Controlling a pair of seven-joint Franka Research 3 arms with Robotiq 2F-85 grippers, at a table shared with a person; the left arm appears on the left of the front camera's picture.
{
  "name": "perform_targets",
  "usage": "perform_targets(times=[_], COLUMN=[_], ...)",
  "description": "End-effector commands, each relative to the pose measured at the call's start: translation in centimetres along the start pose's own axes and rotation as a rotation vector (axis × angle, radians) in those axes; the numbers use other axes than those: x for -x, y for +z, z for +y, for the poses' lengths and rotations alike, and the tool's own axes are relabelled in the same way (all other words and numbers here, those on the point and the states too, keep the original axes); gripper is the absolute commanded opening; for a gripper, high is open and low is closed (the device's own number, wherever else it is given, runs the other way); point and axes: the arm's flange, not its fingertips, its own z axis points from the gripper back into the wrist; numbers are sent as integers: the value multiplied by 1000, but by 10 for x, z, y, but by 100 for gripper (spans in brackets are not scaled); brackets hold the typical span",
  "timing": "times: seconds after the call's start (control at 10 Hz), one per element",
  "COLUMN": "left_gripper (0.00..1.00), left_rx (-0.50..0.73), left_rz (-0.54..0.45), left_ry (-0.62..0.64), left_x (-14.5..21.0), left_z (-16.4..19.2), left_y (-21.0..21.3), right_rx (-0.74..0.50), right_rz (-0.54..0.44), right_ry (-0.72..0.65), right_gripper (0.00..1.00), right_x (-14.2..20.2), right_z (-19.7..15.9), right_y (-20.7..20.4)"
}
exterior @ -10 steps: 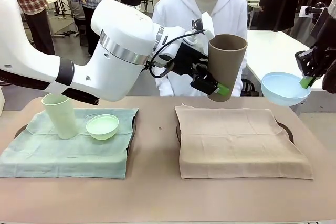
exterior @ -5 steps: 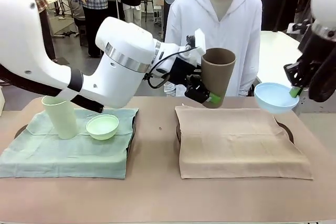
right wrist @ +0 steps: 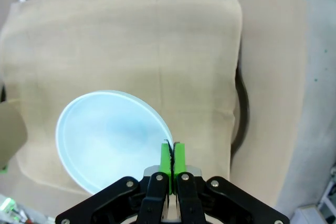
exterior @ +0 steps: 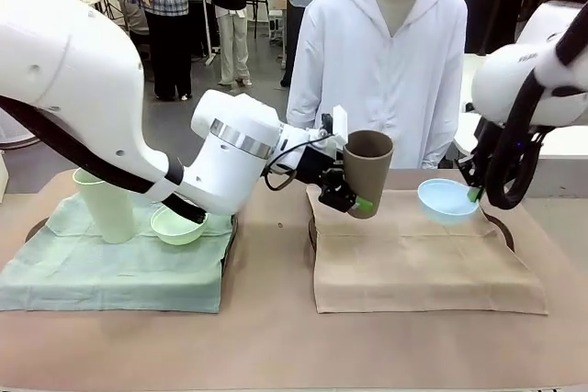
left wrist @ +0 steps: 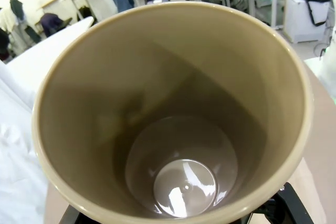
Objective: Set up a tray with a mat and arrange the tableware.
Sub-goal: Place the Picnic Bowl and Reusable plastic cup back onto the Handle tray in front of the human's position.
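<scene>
Landmark: flat beige cloth mat (exterior: pixel 423 250) on the table's right half, a dark tray rim (exterior: pixel 504 229) showing at its right edge.
Open room: the near and middle mat is bare cloth; both carried pieces are over its far edge.
Left gripper (exterior: pixel 354 192): clamped on the tall brown matte plastic tumbler (exterior: pixel 367 170), which tilts above the mat's far left corner, well clear of the cloth.
Right gripper (exterior: pixel 474 194): pads pinched shut on the rim of the small round light blue plastic bowl (exterior: pixel 446 199), held above the mat's far right part.
Left wrist view: looks straight down into the tumbler to its glossy bottom (left wrist: pixel 184 187).
Right wrist view: green pads (right wrist: pixel 172 158) meet on the bowl's near rim; mat (right wrist: pixel 157 40) lies beneath.
Left of the mat: pale green cloth (exterior: pixel 119 263) carrying a pale green tumbler (exterior: pixel 104 204) and pale green bowl (exterior: pixel 176 225).
</scene>
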Motion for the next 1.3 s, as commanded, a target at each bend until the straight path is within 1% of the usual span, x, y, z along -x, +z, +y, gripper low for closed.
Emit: perform_targets(times=[0.0,0.2,0.5,0.7,1.0,1.1,1.2], left_gripper=[81,81,81,81,81,100,100], left_rx=[25,37,36,44,73,73,79], left_rz=[-20,-22,-38,-30,-21,-22,-20], left_ry=[-27,-18,46,67,54,68,70], left_x=[7,23,48,59,61,62,60], left_z=[4,7,14,21,20,18,18], left_y=[-15,-33,-48,-53,-52,-54,-54], right_rx=[13,19,24,20,22,24,21], right_rz=[-3,11,30,39,34,36,33], right_ry=[-23,-28,-26,-18,-13,-5,1], right_gripper=[2,2,2,2,2,28,62], right_x=[-17,-24,-29,-29,-29,-27,-27], right_z=[7,9,9,8,9,8,9], right_y=[-18,-41,-64,-69,-71,-71,-71])
